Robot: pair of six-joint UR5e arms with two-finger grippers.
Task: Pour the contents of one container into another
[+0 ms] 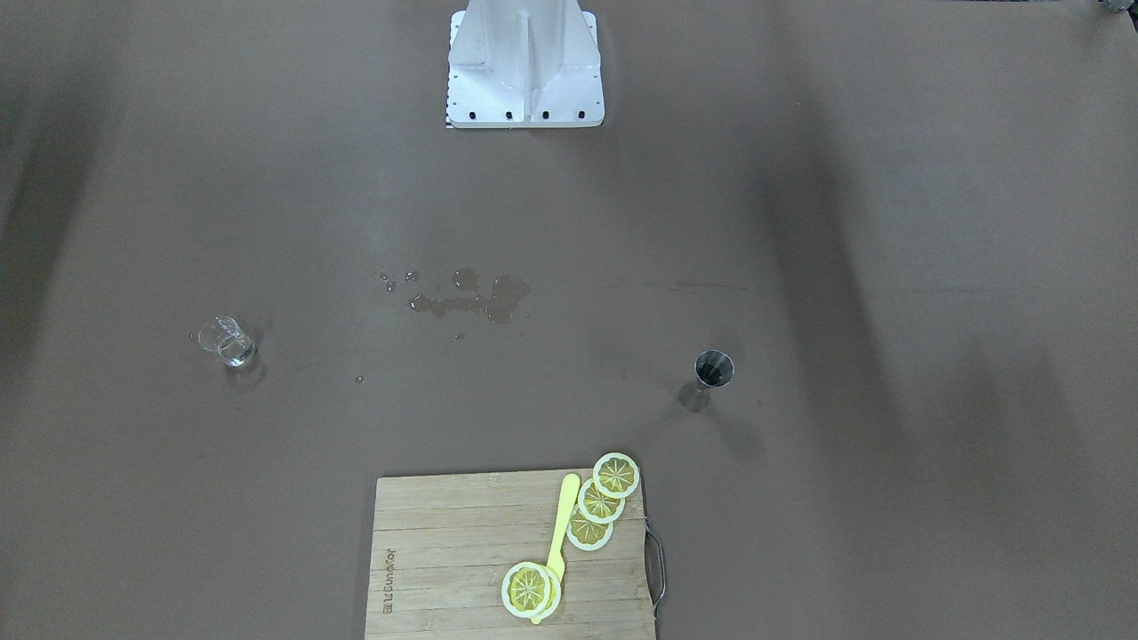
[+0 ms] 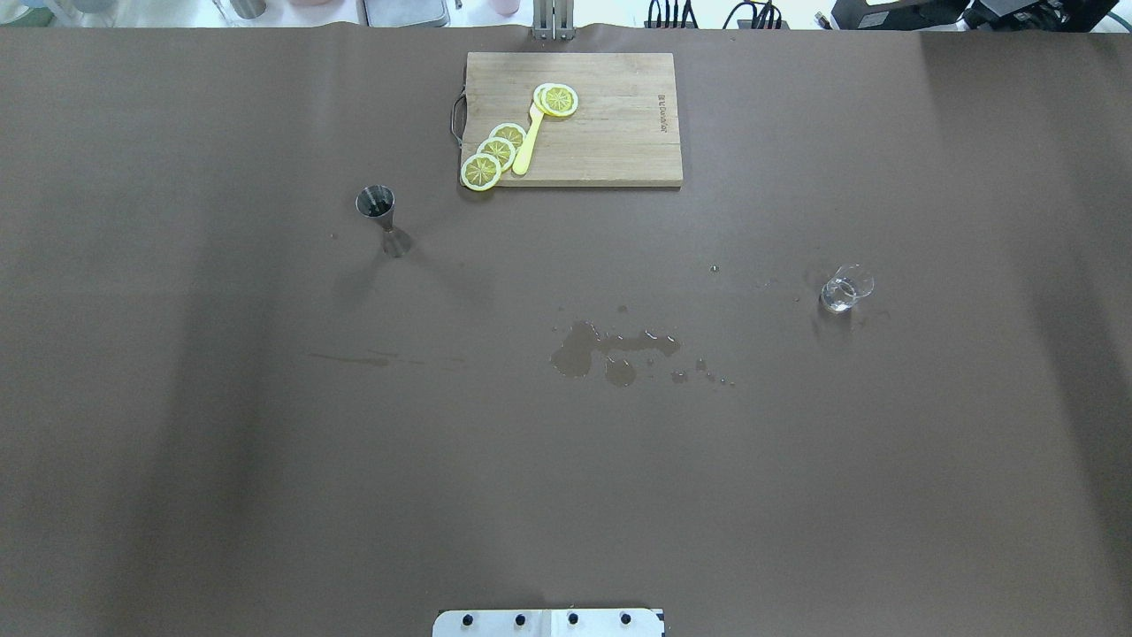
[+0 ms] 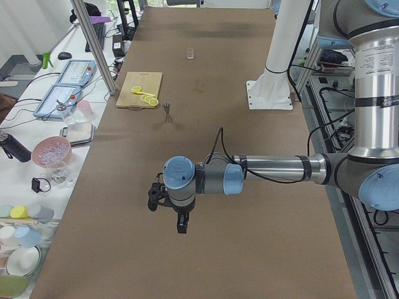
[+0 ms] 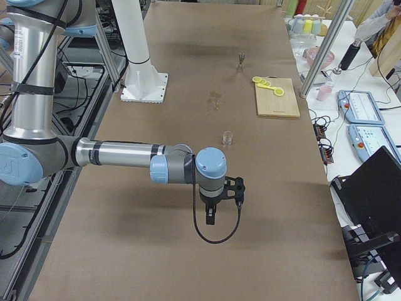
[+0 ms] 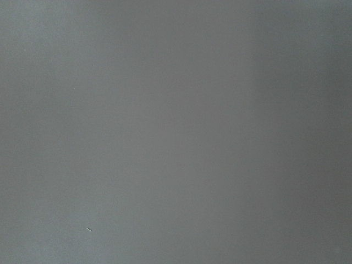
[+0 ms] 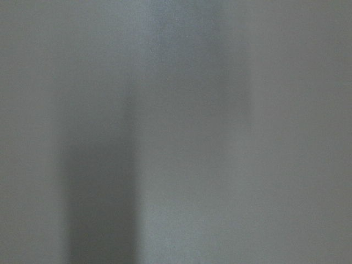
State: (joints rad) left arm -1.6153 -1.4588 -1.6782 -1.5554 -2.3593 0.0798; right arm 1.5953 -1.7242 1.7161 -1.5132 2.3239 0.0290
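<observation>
The clear glass beaker stands upright on the brown table, on the right side of the overhead view and on the left in the front-facing view. The steel jigger stands upright to the left, near the cutting board. Neither arm appears in the overhead or front-facing views. The left gripper hangs over the table's near end in the exterior left view, far from the jigger. The right gripper hangs short of the beaker. I cannot tell whether either gripper is open or shut. Both wrist views show only bare tabletop.
A wooden cutting board with lemon slices and a yellow knife lies at the far edge. A spilled puddle wets the table's middle. The white robot base stands at the robot's side.
</observation>
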